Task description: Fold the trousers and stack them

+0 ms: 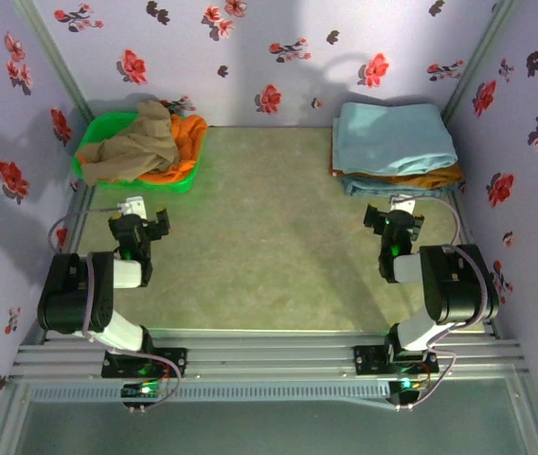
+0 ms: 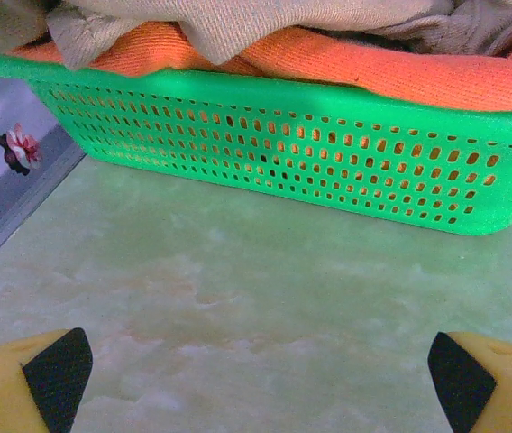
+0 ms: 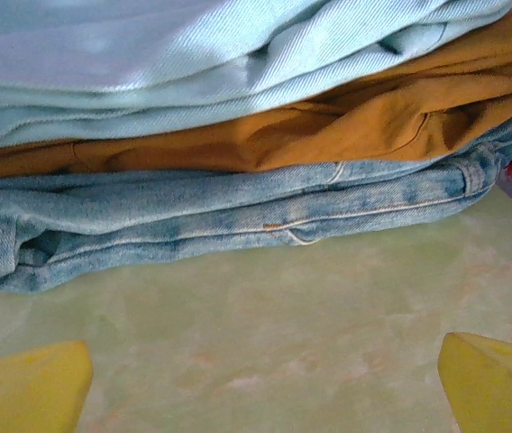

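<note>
Starting on my left hand: the left gripper [image 2: 256,383] is spread wide, nothing between the pads, hovering low over the table [image 1: 269,246]. Straight ahead of those fingertips is the green basket [image 2: 283,153], its perforated wall close in front. Heaped over the rim sits the beige-khaki garment [image 2: 265,23], with an orange garment [image 2: 400,77] underneath.

If I go in here, I judge I must rise above that rim first, then come down on the khaki cloth alone. A shallow pinch on the top fold, so the orange layer doesn't ride along.

Over to my right hand: the right gripper [image 3: 260,388] is also spread and empty, low to the table. Just ahead of it is the pile. The trousers [image 3: 148,54], pale sky-blue, lie folded on top, the mustard-brown garment [image 3: 283,135] beneath them, and a denim pair [image 3: 193,225] at the bottom.

The blue pair looks done to me: flat and squared on the stack. The right hand is near the denim edge, so any forward nudge could shove the pile. I'd lift before moving it.
</note>
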Robot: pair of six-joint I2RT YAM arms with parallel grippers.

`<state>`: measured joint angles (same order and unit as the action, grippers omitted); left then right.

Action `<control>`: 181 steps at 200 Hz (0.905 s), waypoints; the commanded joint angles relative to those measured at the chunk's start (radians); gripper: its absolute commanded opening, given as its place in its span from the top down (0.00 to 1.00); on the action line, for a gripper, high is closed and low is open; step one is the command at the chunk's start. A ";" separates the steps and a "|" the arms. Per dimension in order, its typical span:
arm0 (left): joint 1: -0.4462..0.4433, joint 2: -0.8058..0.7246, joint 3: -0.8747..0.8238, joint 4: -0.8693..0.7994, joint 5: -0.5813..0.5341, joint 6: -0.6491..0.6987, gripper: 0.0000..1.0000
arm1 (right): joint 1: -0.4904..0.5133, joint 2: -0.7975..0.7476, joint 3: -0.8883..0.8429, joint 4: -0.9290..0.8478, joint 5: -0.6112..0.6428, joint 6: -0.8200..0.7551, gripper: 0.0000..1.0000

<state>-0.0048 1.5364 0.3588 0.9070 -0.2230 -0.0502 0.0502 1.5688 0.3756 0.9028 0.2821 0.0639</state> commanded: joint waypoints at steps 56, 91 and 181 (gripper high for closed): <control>-0.004 0.005 0.022 0.005 0.010 0.001 0.00 | -0.007 -0.013 0.006 -0.008 -0.014 0.027 0.01; -0.005 0.005 0.022 0.004 0.010 0.001 0.00 | -0.010 -0.011 0.011 -0.018 -0.023 0.028 0.01; -0.006 0.005 0.022 0.004 0.010 0.001 0.00 | -0.012 -0.011 0.012 -0.018 -0.031 0.028 0.01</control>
<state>-0.0048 1.5364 0.3603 0.9035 -0.2230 -0.0502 0.0452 1.5684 0.3756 0.8825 0.2604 0.0643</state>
